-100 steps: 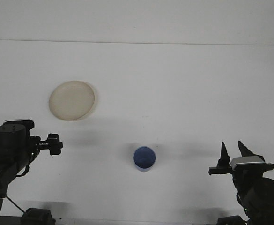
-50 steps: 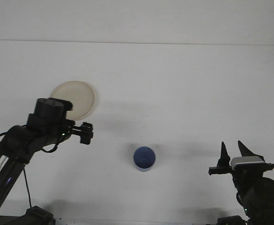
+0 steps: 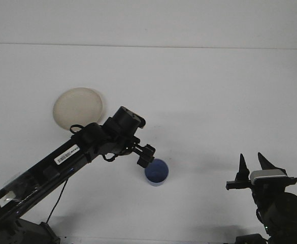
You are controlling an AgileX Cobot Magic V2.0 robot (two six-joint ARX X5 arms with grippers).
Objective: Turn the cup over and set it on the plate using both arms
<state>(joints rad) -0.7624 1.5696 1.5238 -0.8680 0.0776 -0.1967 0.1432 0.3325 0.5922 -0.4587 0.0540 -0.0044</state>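
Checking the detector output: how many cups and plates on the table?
2 in all: 1 blue cup near the table's centre front, beside the left gripper, and 1 beige plate further back on the left. Nothing appears hidden, though the left arm covers some table.

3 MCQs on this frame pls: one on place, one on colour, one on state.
1. Where is the plate relative to the cup?
A. Farther back and to the left
B. Nearer and to the right
C. Under it

2. What colour is the cup?
A. Red
B. Blue
C. Green

3. How do the right gripper's jaws stand?
A. Shut on the cup
B. Shut on the plate
C. Open, holding nothing

Answers:
1 A: the plate lies up-left of the cup in the front view, apart from it.
2 B: its visible face and wall are blue.
3 C: a clear gap shows between the two prongs, off to the cup's right, while the left gripper is at the cup's rim.
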